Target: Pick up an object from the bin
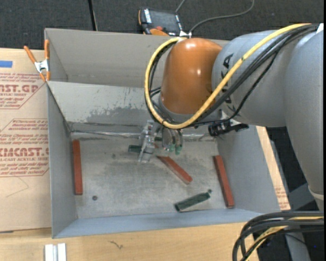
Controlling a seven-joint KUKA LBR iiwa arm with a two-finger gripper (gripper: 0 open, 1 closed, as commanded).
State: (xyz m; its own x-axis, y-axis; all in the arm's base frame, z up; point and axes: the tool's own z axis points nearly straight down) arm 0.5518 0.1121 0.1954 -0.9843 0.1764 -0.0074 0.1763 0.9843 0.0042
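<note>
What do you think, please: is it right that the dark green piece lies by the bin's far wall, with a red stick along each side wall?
Not quite. The camera view shows the dark green piece lying by the near wall of the bin, not the far wall. The left red stick and the right red stick do lie along the side walls.

The site was a robotics lab: a cabled industrial arm [271, 75] stood over a grey metal bin [98, 53] on a bench [152, 243].
</note>
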